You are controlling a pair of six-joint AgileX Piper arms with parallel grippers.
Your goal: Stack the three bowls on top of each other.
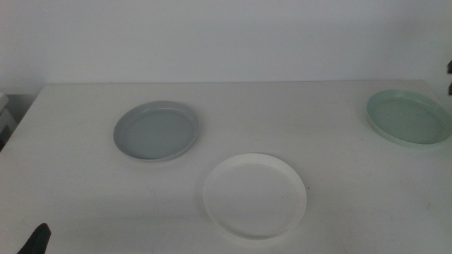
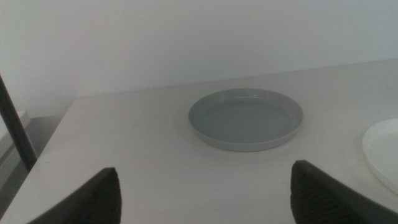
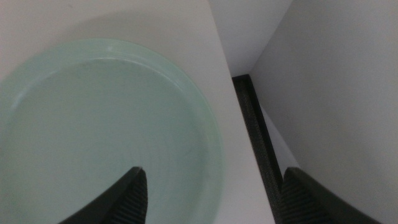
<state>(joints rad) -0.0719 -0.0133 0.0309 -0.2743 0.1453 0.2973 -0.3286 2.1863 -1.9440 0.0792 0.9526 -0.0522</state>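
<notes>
Mint bowl (image 3: 106,130) lies just beneath the open right end effector (image 3: 211,199).

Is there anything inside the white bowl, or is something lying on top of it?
The white bowl looks empty in the middle view: only its bare inner surface shows, nothing lies on it. It rests directly on the table; the table part beneath it is hidden.

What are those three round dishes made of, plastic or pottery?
It is hard to tell for sure. The grey-blue bowl, mint green bowl and white bowl each look like smooth moulded plastic or melamine: even flat colour, thin low rims and a soft satin sheen rather than a glassy glaze. Matte-glazed ceramic cannot be ruled out.
</notes>
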